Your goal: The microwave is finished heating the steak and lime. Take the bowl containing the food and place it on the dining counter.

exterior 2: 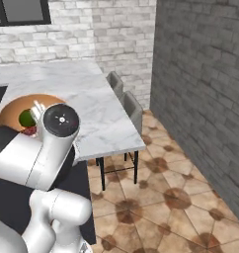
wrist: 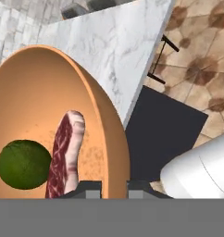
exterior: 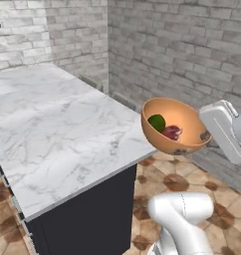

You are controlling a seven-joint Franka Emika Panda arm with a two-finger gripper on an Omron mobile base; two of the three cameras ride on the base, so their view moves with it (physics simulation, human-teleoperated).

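Note:
The orange-tan bowl (exterior: 178, 115) hangs tilted in the air just off the near right corner of the dining counter (exterior: 58, 129), over the tiled floor. Inside it lie the green lime (exterior: 157, 122) and the dark red steak (exterior: 173, 132). My gripper (exterior: 208, 135) is shut on the bowl's right rim. In the hand view my gripper (wrist: 113, 189) straddles the bowl (wrist: 35, 102) wall, with the lime (wrist: 23, 164) and steak (wrist: 65, 152) on the inner side. From the right base, the bowl (exterior 2: 22, 106) shows behind my arm. The microwave is out of view.
Grey chairs (exterior 2: 133, 111) stand along the counter's far side, close to a dark brick wall (exterior: 192, 55). The counter's dark base (exterior: 92, 214) drops to the tiled floor (exterior 2: 180, 197). The marble top (exterior 2: 101, 113) stretches away to the left.

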